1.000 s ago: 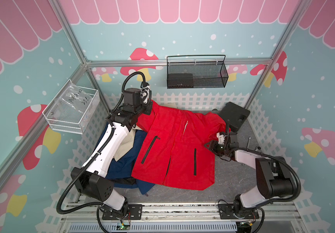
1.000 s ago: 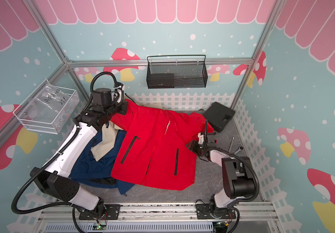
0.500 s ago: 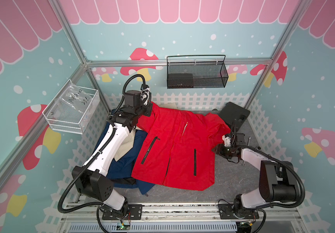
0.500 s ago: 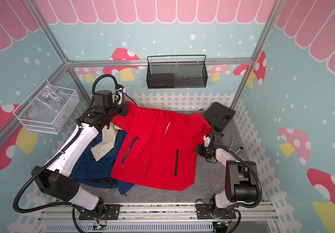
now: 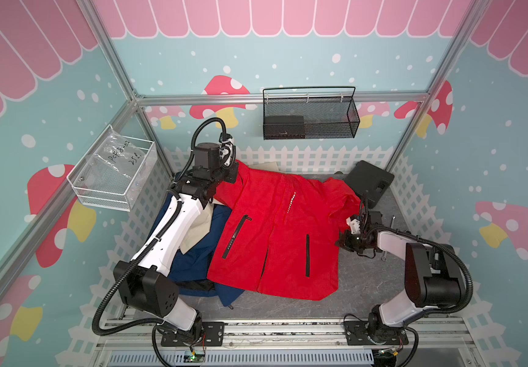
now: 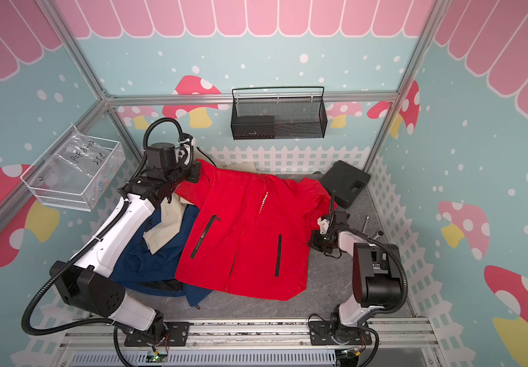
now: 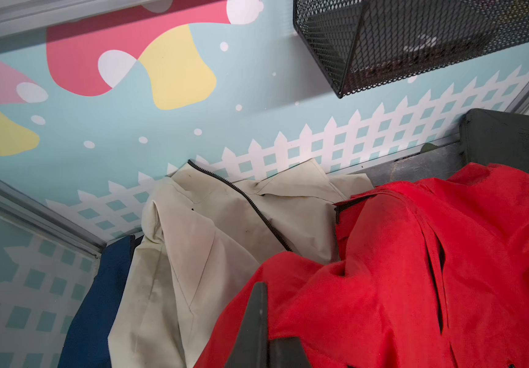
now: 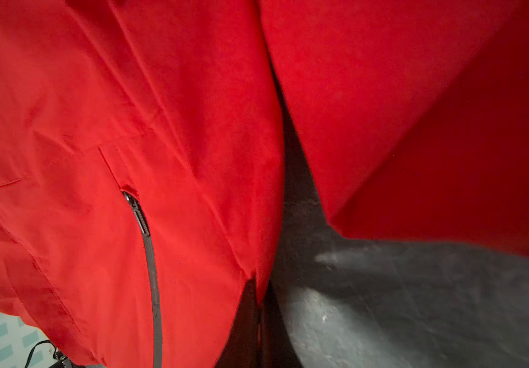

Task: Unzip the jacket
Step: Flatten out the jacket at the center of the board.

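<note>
While the left jaws are closed tight on a shoulder corner of the red jacket [image 5: 275,228], the right jaws pinch its side edge, just beside a black pocket zip [image 8: 153,270]. The jacket lies spread between them on the grey worktop [image 5: 367,295], overlapping a beige garment [image 7: 209,242] and a navy garment [image 5: 196,267] just beside the left jaws.

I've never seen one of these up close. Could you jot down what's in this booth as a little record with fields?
main item: red jacket, spread front-up on the grey table
partly under it: blue garment and beige garment
left arm: left end effector shut on the jacket's far corner
right arm: right end effector shut on the jacket's side edge
jacket front: gapes near the hem
also there: black case, black mesh basket on back wall
</note>
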Motion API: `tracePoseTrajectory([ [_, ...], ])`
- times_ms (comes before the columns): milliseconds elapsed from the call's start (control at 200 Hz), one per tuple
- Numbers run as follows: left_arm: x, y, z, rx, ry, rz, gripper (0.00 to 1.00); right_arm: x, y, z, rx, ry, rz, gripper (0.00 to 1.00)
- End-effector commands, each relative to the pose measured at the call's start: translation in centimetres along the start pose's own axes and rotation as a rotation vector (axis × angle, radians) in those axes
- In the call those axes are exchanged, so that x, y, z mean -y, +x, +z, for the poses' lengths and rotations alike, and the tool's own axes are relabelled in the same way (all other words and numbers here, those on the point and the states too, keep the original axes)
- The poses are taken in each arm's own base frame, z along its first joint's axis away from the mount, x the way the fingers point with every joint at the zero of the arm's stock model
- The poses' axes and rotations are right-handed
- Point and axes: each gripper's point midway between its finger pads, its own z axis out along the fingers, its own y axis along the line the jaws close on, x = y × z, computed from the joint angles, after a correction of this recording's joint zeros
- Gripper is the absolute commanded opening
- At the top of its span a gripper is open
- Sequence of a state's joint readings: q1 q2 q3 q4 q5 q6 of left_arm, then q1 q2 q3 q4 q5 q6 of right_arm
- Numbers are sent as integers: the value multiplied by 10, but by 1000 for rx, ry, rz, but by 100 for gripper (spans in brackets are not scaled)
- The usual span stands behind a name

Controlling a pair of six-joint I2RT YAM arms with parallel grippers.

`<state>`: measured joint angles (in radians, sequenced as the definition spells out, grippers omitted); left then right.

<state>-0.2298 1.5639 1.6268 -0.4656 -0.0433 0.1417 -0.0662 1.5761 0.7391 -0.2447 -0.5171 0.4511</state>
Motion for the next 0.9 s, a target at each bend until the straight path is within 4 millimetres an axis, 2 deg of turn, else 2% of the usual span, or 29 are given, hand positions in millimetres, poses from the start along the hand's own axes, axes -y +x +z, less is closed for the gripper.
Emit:
tracePoseTrajectory([
  [0, -40, -21, -4, 90, -120, -30, 0, 28, -3, -19, 57, 91, 92, 0],
  [95, -62, -20, -1, 94, -186, -32, 0, 51, -8, -37, 117, 145, 169, 0],
  [200, -76, -20, 5, 98, -226, -34, 0, 73, -13, -54, 160, 208, 230, 0],
  [300, -81, -21, 15, 103, -239, 2, 0, 85, -17, -62, 167, 249, 245, 0],
  [405, -90, -16, 27, 86, -261, 22, 0, 87, -20, -63, 166, 232, 251, 0],
  [475, -91, -9, 33, 57, -238, 3, 16, 76, -25, -61, 159, 168, 220, 0],
  [520, -87, -5, 33, 46, -202, -27, 34, 66, -29, -58, 160, 105, 192, 0],
  [555, -82, -1, 33, 38, -159, -58, 46, 58, -33, -59, 167, 64, 171, 7],
  [605, -80, 2, 27, 32, -118, -130, 63, 48, -38, -62, 184, 21, 141, 22],
  [656, -80, 5, 16, 13, -79, -219, 69, 38, -43, -68, 204, -11, 106, 36],
  [696, -77, 11, 5, -17, -54, -277, 71, 32, -47, -73, 218, -24, 78, 43],
  [801, -59, 37, -34, -138, -12, -384, 76, 20, -53, -88, 250, -30, 33, 52],
  [896, -39, 78, -70, -271, 25, -454, 82, 16, -55, -96, 269, -23, 18, 57],
])
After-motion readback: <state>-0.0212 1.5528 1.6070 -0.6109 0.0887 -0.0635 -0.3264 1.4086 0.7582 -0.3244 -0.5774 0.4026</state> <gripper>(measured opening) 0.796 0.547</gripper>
